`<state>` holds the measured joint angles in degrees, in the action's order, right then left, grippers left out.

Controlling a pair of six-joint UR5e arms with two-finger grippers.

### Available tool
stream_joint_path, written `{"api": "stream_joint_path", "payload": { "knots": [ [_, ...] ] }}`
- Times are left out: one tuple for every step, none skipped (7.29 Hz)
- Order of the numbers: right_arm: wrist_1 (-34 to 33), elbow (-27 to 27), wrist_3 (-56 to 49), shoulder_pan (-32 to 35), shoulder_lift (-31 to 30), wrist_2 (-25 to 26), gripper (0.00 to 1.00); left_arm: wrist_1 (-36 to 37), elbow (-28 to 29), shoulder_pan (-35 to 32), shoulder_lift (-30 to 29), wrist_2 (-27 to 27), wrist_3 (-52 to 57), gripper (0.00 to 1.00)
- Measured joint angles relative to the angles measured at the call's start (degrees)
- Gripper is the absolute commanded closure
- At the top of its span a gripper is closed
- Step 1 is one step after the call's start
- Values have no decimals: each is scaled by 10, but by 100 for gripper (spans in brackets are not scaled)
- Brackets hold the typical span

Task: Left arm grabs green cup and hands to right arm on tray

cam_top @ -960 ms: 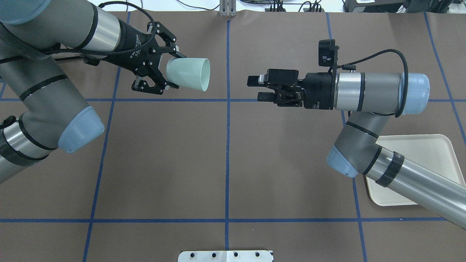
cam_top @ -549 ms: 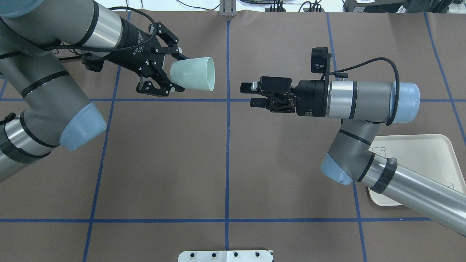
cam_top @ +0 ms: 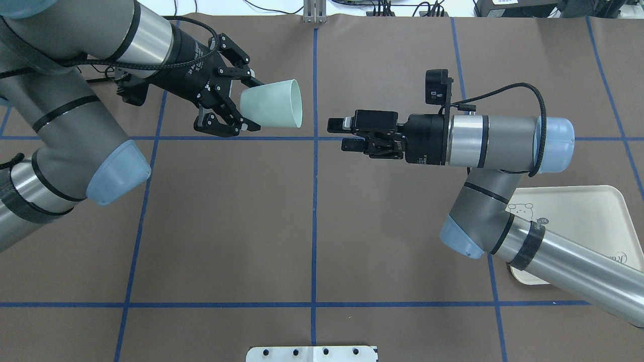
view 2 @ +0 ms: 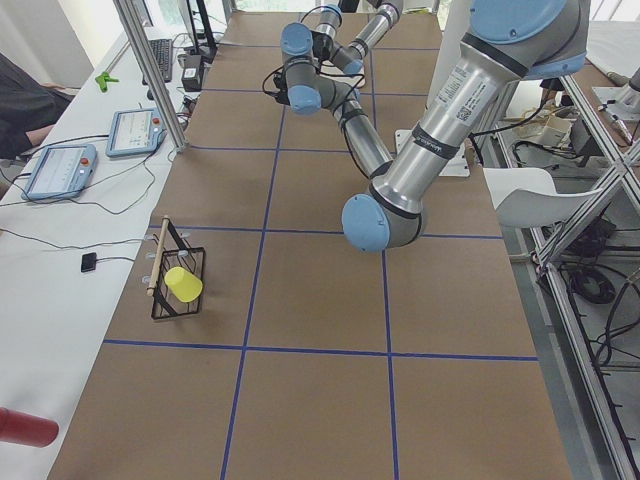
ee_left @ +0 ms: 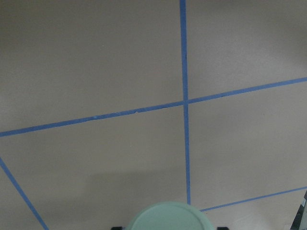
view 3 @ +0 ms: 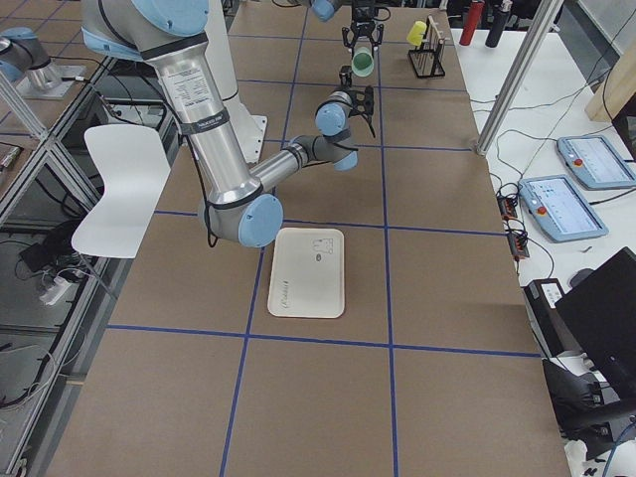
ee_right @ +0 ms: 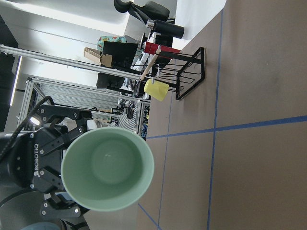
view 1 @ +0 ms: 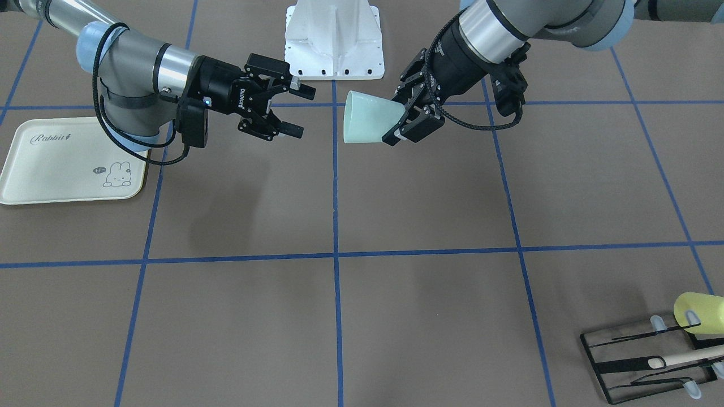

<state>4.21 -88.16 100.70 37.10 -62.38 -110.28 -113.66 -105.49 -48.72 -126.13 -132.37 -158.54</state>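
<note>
The green cup [cam_top: 271, 105] is held on its side in the air, its open mouth turned toward the right arm. My left gripper [cam_top: 250, 104] is shut on the cup's base end, also seen in the front view [view 1: 399, 116]. My right gripper [cam_top: 339, 134] is open and empty, level with the cup and a short gap from its rim; the front view [view 1: 302, 112] shows its fingers spread. The right wrist view looks straight into the cup [ee_right: 108, 167]. The tray [cam_top: 593, 211] lies flat at the right, partly hidden under the right arm, and is empty in the front view [view 1: 51, 164].
A black wire rack [view 1: 639, 362] with a yellow cup [view 1: 698, 308] and a wooden stick stands at the far corner on my left side. A white mount plate [view 1: 334, 39] sits at the table's near middle edge. Blue tape lines cross the brown table.
My left gripper has moved right with the cup. My right gripper has moved left toward it, so the gap has shrunk. More of the tray shows from under the right arm.
</note>
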Motion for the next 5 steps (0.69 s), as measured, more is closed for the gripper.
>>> {"api": "stream_joint_path", "payload": {
  "knots": [
    [0,0,0,0,2,6,5,0,2,0,0,-10,-2,90],
    [0,0,-1,-1,4,9,7,0,3,2,-1,-17,-6,90],
    [0,0,-1,-3,7,11,7,0,4,4,-1,-19,-11,90],
    [0,0,-1,-5,9,12,8,-1,4,5,-1,-21,-17,91],
    [0,0,-1,-8,10,12,9,-1,5,6,-1,-21,-22,90]
  ]
}}
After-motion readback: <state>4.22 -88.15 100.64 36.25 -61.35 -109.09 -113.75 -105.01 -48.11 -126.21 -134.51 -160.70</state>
